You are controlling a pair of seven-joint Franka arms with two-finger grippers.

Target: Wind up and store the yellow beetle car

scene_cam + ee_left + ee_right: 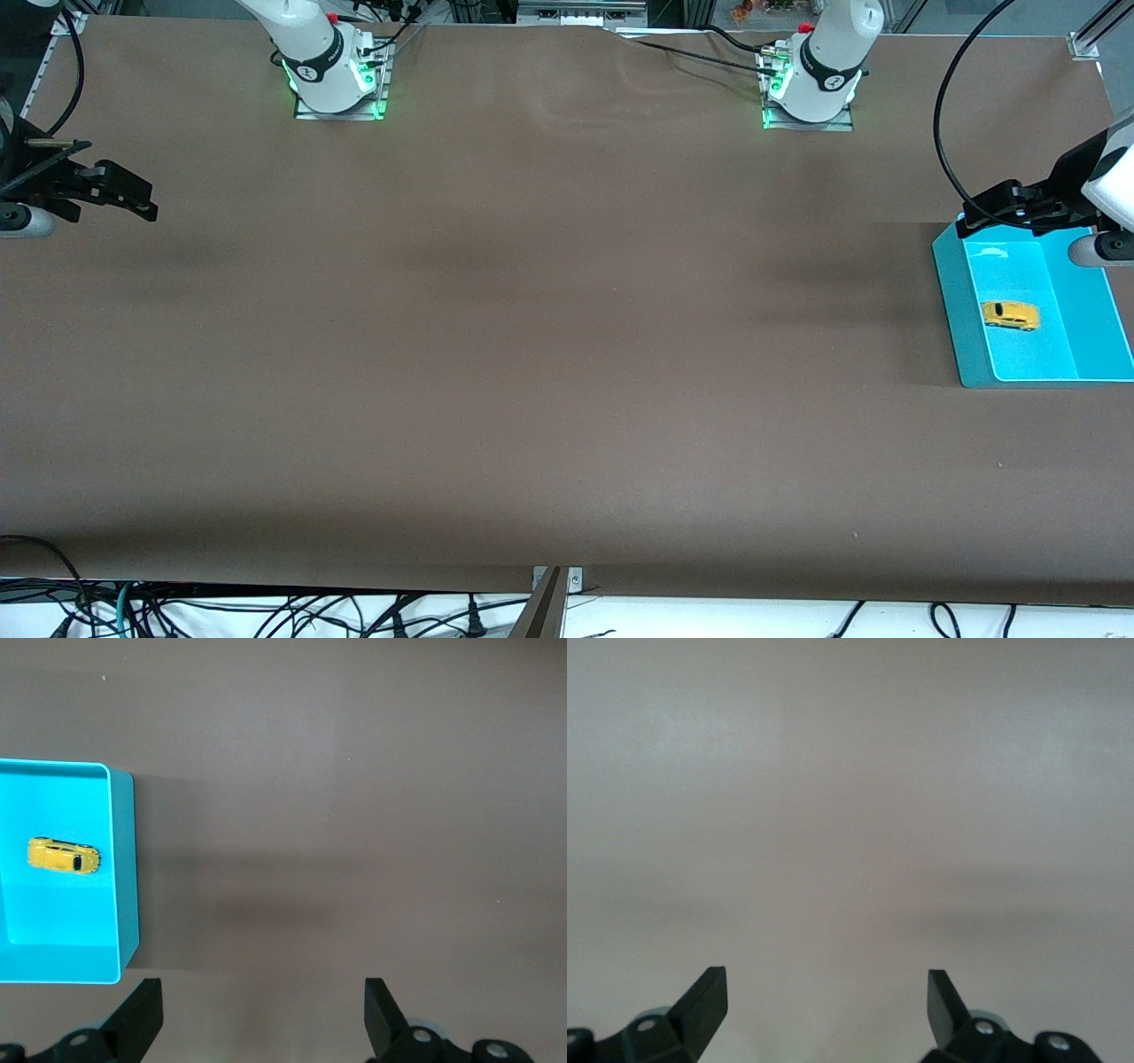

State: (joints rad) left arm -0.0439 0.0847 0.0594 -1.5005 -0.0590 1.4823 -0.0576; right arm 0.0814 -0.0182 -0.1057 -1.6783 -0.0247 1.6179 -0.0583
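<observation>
The yellow beetle car (1010,315) (62,856) lies inside a cyan bin (952,301) (125,868) at the left arm's end of the table. It rests on the bin's floor, apart from the walls. My left gripper (983,213) (263,992) hangs open over the bare table just off the bin's rim, nothing between its fingers. My right gripper (142,197) (827,979) waits open over bare table at the right arm's end, holding nothing.
A brown cloth covers the table (567,354). The two arm bases (332,80) (811,89) stand along the edge farthest from the front camera. Loose cables (266,616) hang below the nearest edge.
</observation>
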